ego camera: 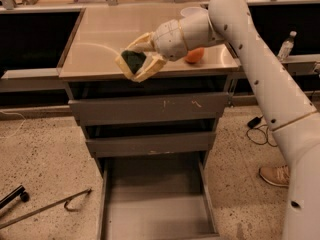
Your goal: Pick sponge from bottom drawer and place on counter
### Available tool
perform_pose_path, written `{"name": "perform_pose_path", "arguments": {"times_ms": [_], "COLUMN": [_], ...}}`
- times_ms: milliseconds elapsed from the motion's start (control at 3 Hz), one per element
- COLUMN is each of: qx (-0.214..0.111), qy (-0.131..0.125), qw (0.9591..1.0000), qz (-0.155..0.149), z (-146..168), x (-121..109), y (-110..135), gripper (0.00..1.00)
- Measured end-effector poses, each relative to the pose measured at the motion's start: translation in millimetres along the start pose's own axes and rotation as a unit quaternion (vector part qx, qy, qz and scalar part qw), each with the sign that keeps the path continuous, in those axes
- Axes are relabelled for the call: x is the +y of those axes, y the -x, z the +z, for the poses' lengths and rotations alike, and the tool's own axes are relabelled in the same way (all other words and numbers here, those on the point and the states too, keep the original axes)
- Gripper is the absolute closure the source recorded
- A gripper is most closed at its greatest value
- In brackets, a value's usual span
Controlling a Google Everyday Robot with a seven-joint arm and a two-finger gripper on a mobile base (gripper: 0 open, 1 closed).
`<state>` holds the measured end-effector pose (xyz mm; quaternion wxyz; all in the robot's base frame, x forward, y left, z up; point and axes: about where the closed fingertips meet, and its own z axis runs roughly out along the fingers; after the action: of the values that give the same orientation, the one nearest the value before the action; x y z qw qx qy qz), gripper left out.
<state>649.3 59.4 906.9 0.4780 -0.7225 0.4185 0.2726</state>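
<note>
My gripper point(136, 64) is shut on the dark green sponge point(134, 60) and holds it over the front edge of the tan counter point(100, 39), near its middle. The cream fingers point(150, 67) clasp the sponge from both sides, and its dark face shows between them. The bottom drawer point(155, 209) stands pulled open below, its flat grey floor bare. My white arm reaches in from the right across the counter.
An orange point(194, 55) sits on the counter just right of my wrist, with a pale bowl point(189, 11) behind it. Two shut grey drawers point(150, 109) sit above the open one. A metal rod point(45, 209) lies on the floor at left. A shoe point(277, 175) is at right.
</note>
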Motion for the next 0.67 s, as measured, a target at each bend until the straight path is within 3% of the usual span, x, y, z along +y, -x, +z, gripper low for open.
{"name": "perform_pose_path", "arguments": {"times_ms": [333,667], "qx": [0.04,0.085], "qy": [0.021,0.021], "qw": [0.9982,0.9946], "qz": [-0.04,-0.055], "z": [7,12], "x": [-32,-64], "y": [-16,-44], "gripper": [1.0,1.0]}}
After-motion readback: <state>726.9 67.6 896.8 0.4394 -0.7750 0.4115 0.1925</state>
